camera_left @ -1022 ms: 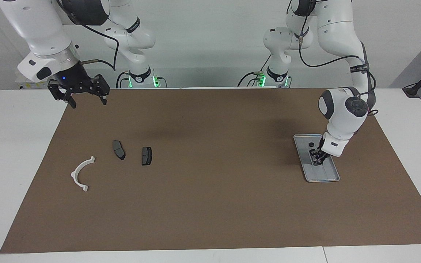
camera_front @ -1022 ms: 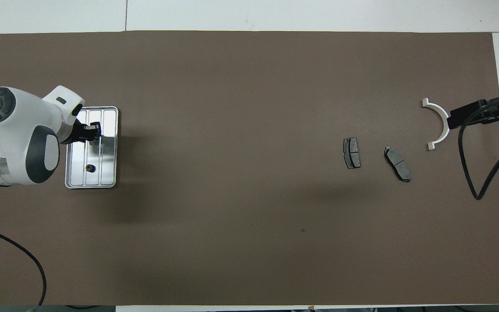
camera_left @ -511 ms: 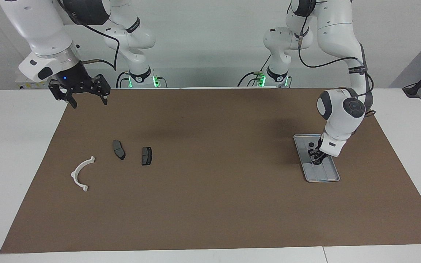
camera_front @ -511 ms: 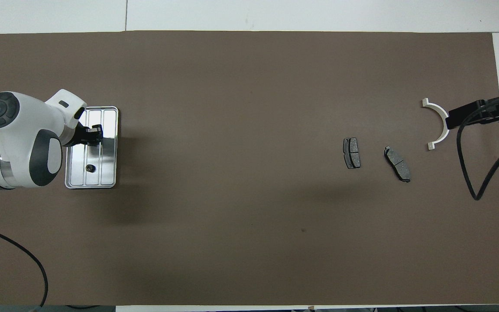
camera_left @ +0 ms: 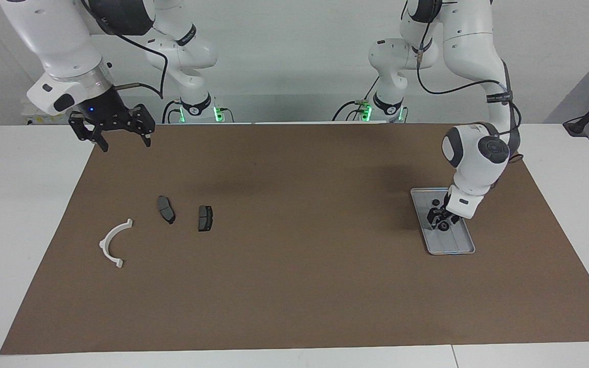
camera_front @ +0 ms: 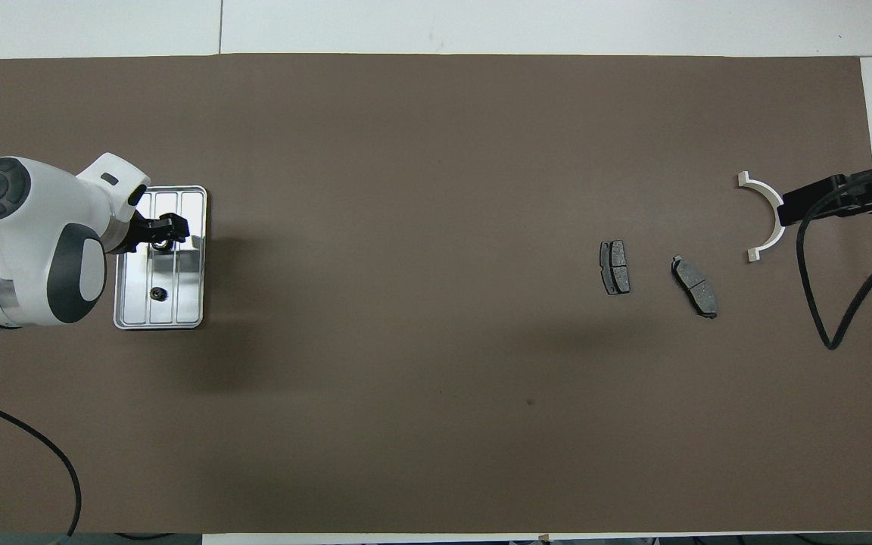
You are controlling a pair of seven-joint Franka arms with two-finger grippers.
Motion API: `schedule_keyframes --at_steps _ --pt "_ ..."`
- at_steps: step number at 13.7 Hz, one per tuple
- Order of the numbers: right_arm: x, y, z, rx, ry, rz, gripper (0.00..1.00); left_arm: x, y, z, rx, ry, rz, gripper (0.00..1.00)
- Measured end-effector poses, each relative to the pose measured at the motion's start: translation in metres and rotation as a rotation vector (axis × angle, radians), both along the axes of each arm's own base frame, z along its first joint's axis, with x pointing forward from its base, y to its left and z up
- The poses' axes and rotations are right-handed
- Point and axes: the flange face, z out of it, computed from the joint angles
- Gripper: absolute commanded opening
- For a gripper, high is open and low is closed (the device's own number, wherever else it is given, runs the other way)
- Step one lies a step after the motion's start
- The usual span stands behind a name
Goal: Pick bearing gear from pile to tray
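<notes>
Left tool point(camera_left: 441, 221) now parted, seemingly around a gear point(camera_front: 158, 244), inside tray point(camera_left: 462, 250) rim; right tool point(camera_left: 119, 134) wide, aloft.

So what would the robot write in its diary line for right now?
left hand: low over tray, open | small black round piece: lying in tray | right hand: waiting, raised, open | brake pads, white bracket: on the mat

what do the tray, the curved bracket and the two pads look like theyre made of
The tray looks like bare metal: silver, shiny, with light glinting off its ribbed floor. The curved bracket looks like white plastic, matte and evenly coloured. The two pads are dark grey and dull with a slightly grainy face, possibly a pressed friction material, though their make-up is unclear.
</notes>
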Motion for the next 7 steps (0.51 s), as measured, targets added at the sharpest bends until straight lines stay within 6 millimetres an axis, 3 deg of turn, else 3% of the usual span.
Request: schedule_keyframes --at_steps 3,7 --pt "0.0 0.0 -0.001 0.0 0.003 0.0 1.0 0.004 0.008 0.073 0.002 0.028 0.019 1.0" --pt "0.0 0.0 -0.005 0.0 0.011 0.0 1.0 -0.024 0.017 0.157 -0.005 0.04 0.035 1.0"
